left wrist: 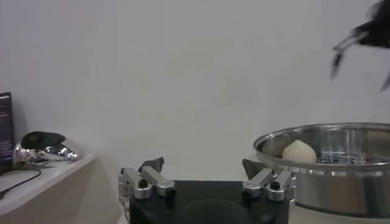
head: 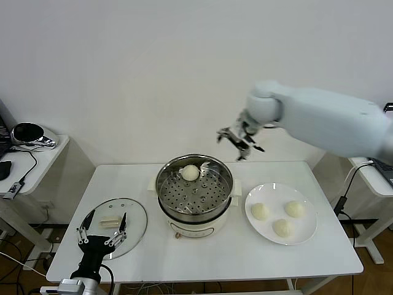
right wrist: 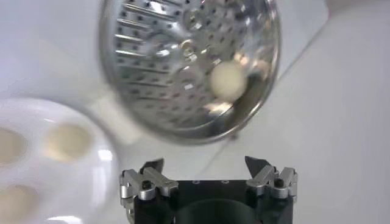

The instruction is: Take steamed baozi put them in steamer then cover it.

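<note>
One bun (head: pixel 191 173) lies in the steamer (head: pixel 167 184), against the far side of its perforated floor; three more buns wait on the white plate (head: pixel 310 212) just to the steamer's right: one (head: pixel 260 211) nearest the steamer, one (head: pixel 295 209) beyond it, one (head: pixel 282 228) toward the front edge of the counter (head: pixel 245 258). The right claw (head: pixel 240 142) hangs in the air above and behind the steamer's right rim, fingers spread, holding nothing; the left claw (head: pixel 102 230) is held up in the air to the steamer's left, over the near edge of the glass lid (head: pixel 136 215), also spread and empty.

The step in hand looks like going to the plate for the second bun; to do it well, come down straight over the bun nearest the steamer, fingers wide on either side, and close gently, since soft dough probably dents or tears under a hard pinch; lift clear of the steel rim before crossing, and set it down beside the first bun, not on it, leaving room for the other two.
</note>
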Controlling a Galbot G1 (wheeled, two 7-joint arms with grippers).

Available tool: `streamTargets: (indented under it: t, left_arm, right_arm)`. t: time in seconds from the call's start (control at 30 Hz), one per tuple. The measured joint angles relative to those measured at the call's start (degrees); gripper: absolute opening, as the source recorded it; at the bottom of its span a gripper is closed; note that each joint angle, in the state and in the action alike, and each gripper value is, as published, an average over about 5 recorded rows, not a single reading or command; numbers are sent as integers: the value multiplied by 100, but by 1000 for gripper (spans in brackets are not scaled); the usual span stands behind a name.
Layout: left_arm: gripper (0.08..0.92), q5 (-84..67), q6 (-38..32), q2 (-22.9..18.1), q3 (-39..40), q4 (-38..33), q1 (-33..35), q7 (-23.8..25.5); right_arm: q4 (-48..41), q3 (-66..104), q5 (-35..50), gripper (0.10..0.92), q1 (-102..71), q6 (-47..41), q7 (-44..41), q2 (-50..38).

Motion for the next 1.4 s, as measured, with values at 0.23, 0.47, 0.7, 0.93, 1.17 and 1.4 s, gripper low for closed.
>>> streamTargets:
  t: [0.23, 0.47, 0.7, 0.93, 1.17, 1.4]
  left_arm:
    - [823, 0, 19, 30, -24, -13, 0, -8]
    - [823, 0, 61, 6, -92, -21, -3, -12]
    - [823, 2, 69, -40, -169, -54, 65, -17]
    - [823, 17, 69, -84, -184, -71, 89, -18]
    - [823, 25, 69, -99, -189, -81, 96, -18]
    - [823, 23, 65, -112, -190, -63, 84, -18]
  right_arm:
    - [256, 445, -42, 823, -726, -481, -107, -795]
    - [35, 1156, -440, 823, -1813, -645, -116, -944]
    - [-406, 1766, -902, 823, -2774, -677, -70, -696]
    - [-836, 2184, -1250, 823, -3474, -652, 27, -356]
    - [-1226, 2466, -1493, 823, -3916, -626, 115, -25]
    - [-1583, 2654, -1666, 815, -4140, -596, 186, 264]
